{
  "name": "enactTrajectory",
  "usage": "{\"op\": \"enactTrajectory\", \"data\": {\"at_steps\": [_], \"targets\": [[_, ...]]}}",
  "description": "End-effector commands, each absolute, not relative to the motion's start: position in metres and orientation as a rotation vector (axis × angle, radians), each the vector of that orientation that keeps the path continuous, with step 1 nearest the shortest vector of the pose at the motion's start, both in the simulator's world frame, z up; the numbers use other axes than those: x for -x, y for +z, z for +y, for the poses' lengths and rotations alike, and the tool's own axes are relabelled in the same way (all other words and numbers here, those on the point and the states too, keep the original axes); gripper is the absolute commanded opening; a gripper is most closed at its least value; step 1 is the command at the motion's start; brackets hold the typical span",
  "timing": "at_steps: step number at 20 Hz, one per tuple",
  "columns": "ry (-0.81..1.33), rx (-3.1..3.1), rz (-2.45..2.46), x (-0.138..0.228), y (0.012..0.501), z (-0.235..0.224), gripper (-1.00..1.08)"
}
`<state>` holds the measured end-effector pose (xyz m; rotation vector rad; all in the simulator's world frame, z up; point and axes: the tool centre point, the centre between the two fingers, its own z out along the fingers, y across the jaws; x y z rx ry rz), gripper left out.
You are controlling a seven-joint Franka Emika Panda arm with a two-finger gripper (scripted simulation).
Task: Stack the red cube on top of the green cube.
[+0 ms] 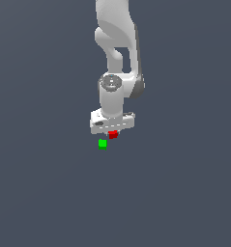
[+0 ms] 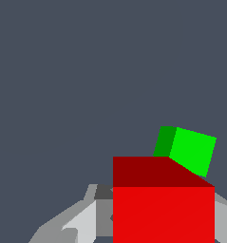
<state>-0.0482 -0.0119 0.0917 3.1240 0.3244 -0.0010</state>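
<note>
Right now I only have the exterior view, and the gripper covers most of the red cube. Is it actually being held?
Observer: Yes. In the wrist view the red cube sits between the gripper fingers, with a grey finger visible at either side.
Operator: Is it over the green cube yet?
Observer: Not squarely. The wrist view shows the green cube peeking out beyond the red one, off to one side.
Operator: Do their edges line up?
Observer: No. There the green cube looks turned at an angle to the red cube's edges.
</note>
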Motion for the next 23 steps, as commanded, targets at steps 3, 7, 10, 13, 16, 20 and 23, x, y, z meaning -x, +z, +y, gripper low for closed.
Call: {"op": "enactTrajectory", "data": {"at_steps": [3,7,10,13,16,20,23], "targets": [[0.000,-3.124,0.324,0.035,0.074,-0.041,-1.00],[0.000,-3.124,0.323,0.026,0.064,-0.057,-1.00],[0.000,-3.124,0.323,0.023,0.061,-0.063,-1.00],[0.000,-3.124,0.323,0.022,0.059,-0.065,-1.00],[0.000,-3.124,0.323,0.022,0.059,-0.065,1.00],[0.000,-3.124,0.323,0.022,0.059,-0.065,1.00],[0.000,-3.124,0.323,0.022,0.059,-0.065,1.00]]}}
